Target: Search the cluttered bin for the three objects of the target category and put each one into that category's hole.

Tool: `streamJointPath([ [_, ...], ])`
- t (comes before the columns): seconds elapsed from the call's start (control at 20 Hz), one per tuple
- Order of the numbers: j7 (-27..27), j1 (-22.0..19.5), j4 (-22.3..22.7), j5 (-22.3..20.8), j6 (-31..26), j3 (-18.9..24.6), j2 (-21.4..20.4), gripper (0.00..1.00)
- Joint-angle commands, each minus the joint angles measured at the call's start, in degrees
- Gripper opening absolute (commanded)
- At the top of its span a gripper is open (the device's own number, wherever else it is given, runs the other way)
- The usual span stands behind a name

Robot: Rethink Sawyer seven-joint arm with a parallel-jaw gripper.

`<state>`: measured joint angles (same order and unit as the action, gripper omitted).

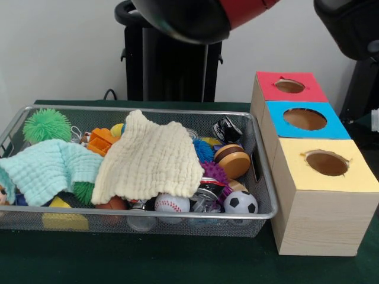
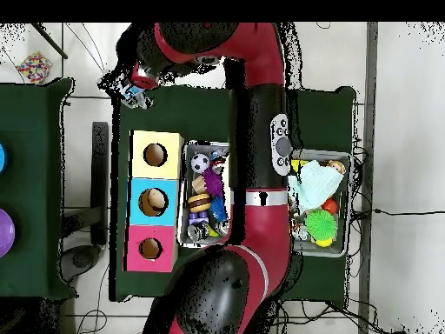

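A wire bin [image 1: 263, 177] sits on dark green table cover [image 1: 177, 260], white wall behind. In the bin, cloths [image 1: 148, 160] cover balls [image 1: 172, 203] and toys. Beside it stand three boxes [image 1: 320, 195] with holes [image 1: 326, 163]. The gripper [image 2: 135, 84] hangs beyond the boxes; grip state cannot be told.

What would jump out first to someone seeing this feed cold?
Probably the cream cloth draped over the middle of the wire bin, hiding much of the toy clutter, with a mint cloth at the bin's left end. Next, the row of wooden boxes to the right, topped red, blue and yellow, each with a round hole.
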<state>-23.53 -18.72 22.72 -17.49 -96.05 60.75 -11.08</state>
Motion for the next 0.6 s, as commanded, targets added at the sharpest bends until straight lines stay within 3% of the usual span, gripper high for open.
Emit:
streamJointPath([
  [0.05, -16.03, -0.94, 1.89, 0.29, -3.01, -1.21, 0.81, 0.00],
  [0.35, -14.94, -1.38, 1.85, 0.44, -3.28, -1.01, 1.49, 0.00],
  [0.6, -9.95, -2.51, 1.03, -1.18, -5.07, -0.68, 2.58, 0.00],
])
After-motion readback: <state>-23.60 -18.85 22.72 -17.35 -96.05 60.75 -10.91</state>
